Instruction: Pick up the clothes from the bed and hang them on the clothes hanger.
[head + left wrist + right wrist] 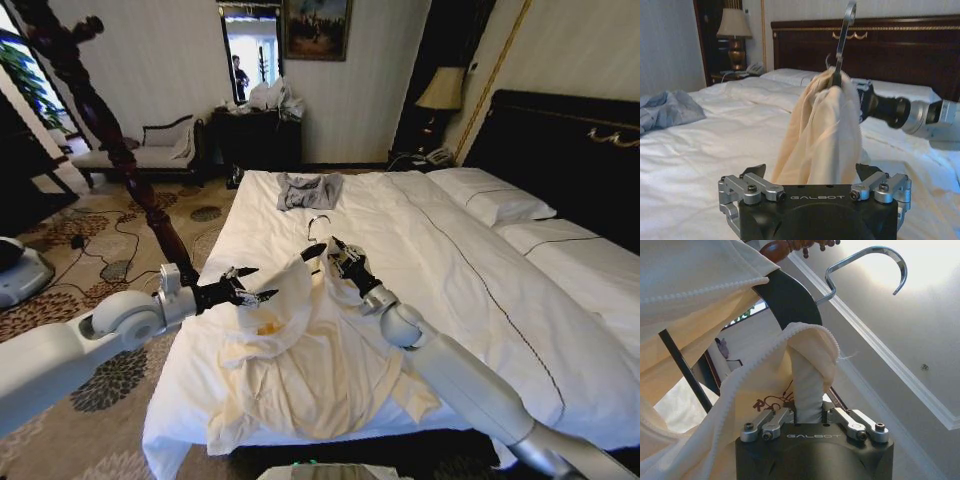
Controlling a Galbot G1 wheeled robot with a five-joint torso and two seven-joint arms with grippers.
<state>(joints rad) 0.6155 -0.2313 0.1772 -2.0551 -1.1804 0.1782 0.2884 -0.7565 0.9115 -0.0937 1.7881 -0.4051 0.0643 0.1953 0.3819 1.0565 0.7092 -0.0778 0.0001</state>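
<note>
White bed (450, 270) carries the cream clothes (300, 370), heaped at its foot with one edge lifted. The right gripper (335, 255) pinches a fold by the hanger (790, 300); the left gripper (255, 290), jaws spread, sits beside the cloth. Best ease the fabric over the hanger's shoulder without snagging; no containers here.

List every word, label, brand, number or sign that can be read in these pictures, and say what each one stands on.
"GALBOT": on the black body of the left gripper, in the left wrist view.
"GALBOT": on the black body of the right gripper, in the right wrist view.
A reddish-brown mark on the cream clothes, just above the right gripper: cannot be read.
The framed picture on the far wall: no lettering can be made out.
</note>
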